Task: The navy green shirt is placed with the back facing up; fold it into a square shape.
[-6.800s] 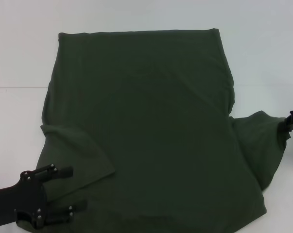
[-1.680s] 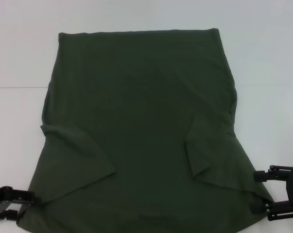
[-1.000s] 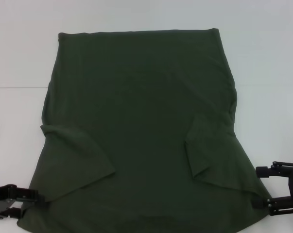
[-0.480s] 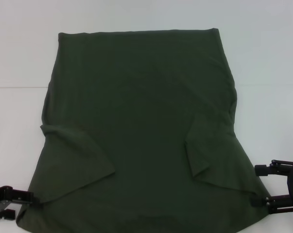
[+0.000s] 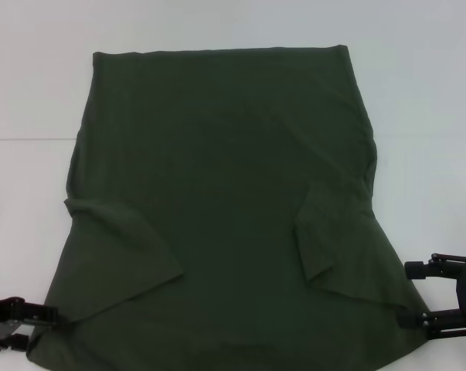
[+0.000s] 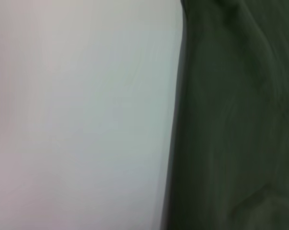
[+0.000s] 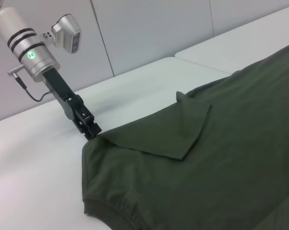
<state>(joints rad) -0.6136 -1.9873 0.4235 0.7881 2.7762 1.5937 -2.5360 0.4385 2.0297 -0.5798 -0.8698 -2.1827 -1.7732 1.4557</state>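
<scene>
While my two arms sit low at the near corners of the navy green shirt (image 5: 217,201), my left gripper (image 5: 49,318) has its fingers drawn close together right at the shirt's near left shoulder corner; the right wrist view shows its tip (image 7: 92,131) touching the raised cloth edge there, though I cannot tell whether cloth is actually pinched between the fingers. My right gripper (image 5: 409,294) stands with its two fingers spread apart, one above the other in the head view, the lower fingertip hovering above the shirt's near right edge and nothing held between them. Spread flat on the white tabletop (image 5: 418,93), the shirt lies plain side up, its straight hem along the far edge. Both short sleeves are folded inward onto the body: the left sleeve (image 5: 124,255) as a broad flap, the right sleeve (image 5: 329,239) as a narrower one. Bare tabletop runs wide along both side edges and beyond the far hem. My left wrist view shows only the shirt's edge (image 6: 230,124) lying flat against the white surface (image 6: 77,115).
</scene>
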